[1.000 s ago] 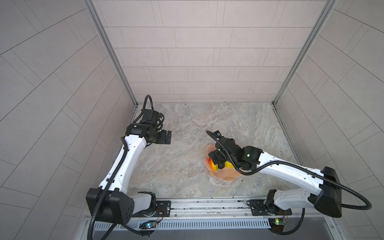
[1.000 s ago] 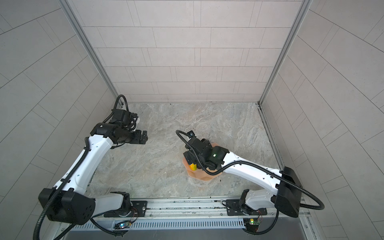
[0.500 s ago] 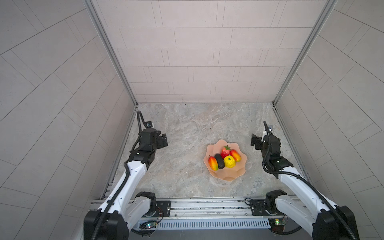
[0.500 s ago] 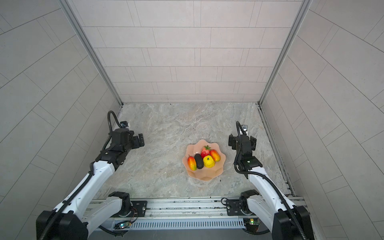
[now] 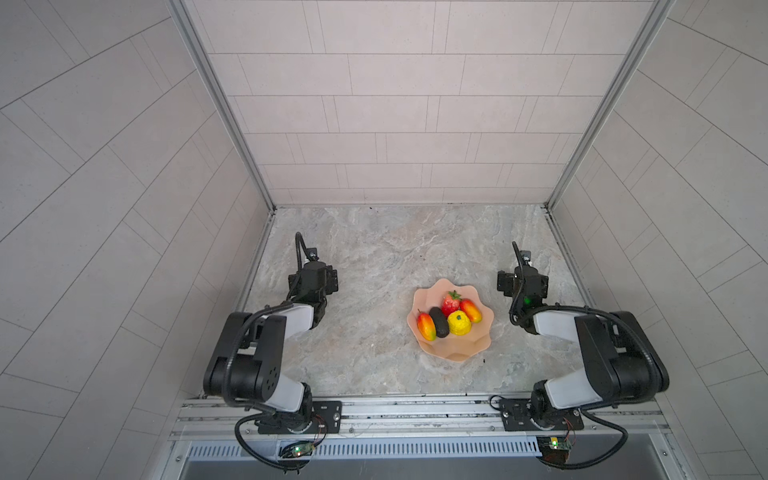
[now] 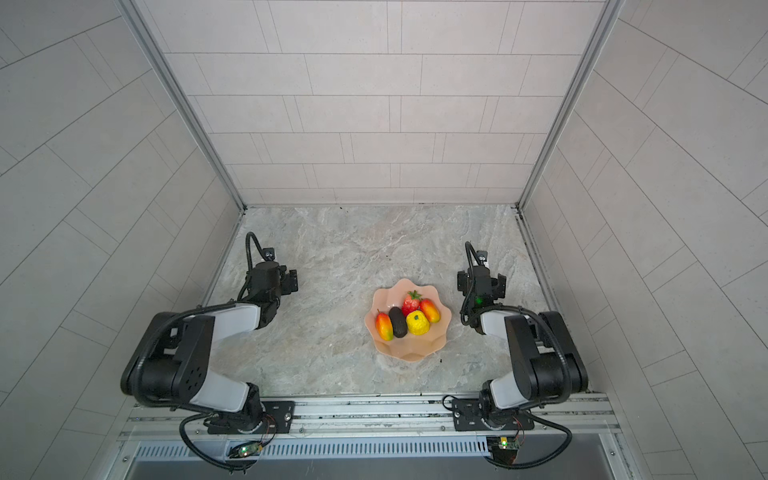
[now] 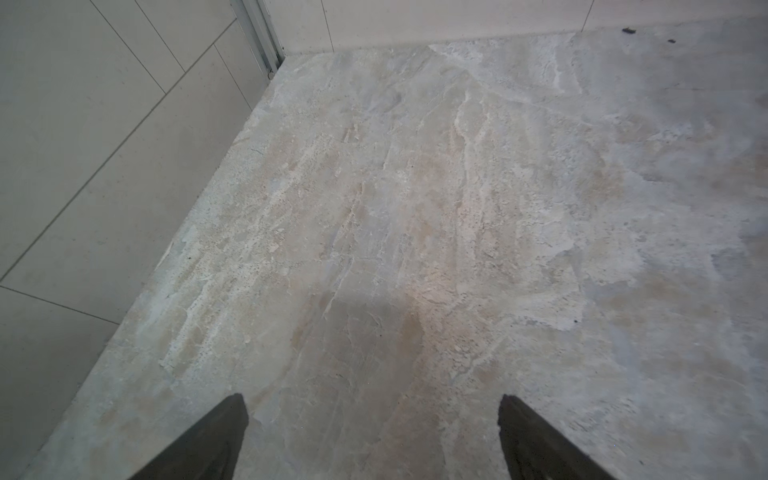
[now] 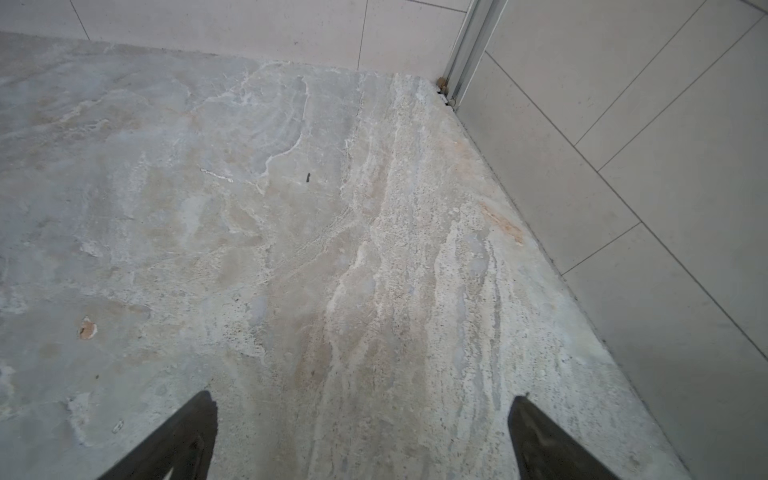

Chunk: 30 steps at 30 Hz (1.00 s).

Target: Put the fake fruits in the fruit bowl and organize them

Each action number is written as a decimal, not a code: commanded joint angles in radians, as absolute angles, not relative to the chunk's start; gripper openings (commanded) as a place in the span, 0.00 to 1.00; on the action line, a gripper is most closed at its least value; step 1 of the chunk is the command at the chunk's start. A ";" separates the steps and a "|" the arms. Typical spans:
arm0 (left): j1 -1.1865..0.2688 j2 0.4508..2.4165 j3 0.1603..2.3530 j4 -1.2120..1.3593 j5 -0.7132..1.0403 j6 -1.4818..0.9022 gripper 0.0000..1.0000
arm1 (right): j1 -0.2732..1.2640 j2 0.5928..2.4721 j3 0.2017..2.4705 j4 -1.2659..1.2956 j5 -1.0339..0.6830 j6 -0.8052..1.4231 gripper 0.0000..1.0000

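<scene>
Top views: fruit bowl (image 5: 457, 350) between left claw (image 7: 374, 409), right claw (image 8: 362, 405), untouched; both gaping, empty.

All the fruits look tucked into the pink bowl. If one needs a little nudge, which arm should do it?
Probably right. The right claw, open and empty, sits just beside the fruit bowl. The left claw, also open, is much farther off across the table.

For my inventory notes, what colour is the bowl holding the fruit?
The fruit bowl is plain peach-pink, best seen in a top view.
</scene>
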State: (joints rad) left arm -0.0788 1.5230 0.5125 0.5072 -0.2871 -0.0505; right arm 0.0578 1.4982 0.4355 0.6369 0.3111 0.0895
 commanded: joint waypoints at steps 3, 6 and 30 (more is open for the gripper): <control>-0.066 1.550 0.459 0.722 -0.256 -0.041 1.00 | 0.061 1.513 0.426 0.735 0.294 0.089 1.00; -0.060 1.550 0.466 0.709 -0.246 -0.042 1.00 | 0.061 1.510 0.424 0.733 0.295 0.090 1.00; -0.060 1.536 0.459 0.713 -0.239 -0.037 1.00 | 0.070 1.509 0.427 0.731 0.303 0.079 1.00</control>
